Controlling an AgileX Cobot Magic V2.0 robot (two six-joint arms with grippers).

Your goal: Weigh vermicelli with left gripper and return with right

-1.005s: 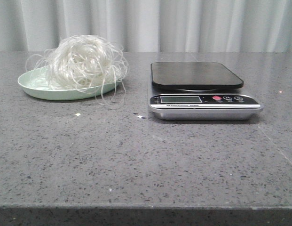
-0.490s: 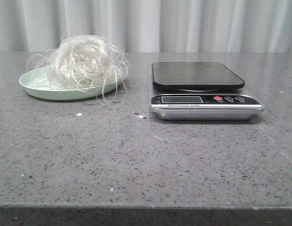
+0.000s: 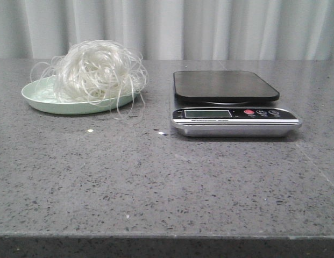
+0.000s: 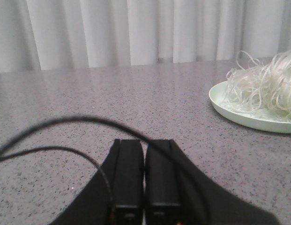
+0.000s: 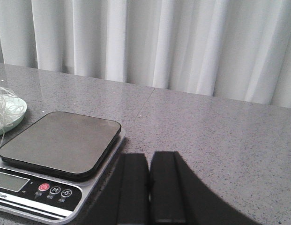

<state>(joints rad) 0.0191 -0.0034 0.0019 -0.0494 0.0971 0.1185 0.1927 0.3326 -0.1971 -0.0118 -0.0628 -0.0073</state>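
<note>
The vermicelli, a fluffy nest of translucent white strands, lies on a pale green plate at the back left of the table. Loose loops hang over the plate's right rim. It also shows in the left wrist view on the plate. A silver kitchen scale with a black pan stands to the right, its pan bare; it shows in the right wrist view. My left gripper is shut and empty, well short of the plate. My right gripper is shut and empty beside the scale. Neither gripper shows in the front view.
A grey speckled stone table carries everything. A few small crumbs lie in front of the plate. White curtains close off the back. A black cable loops over the left gripper.
</note>
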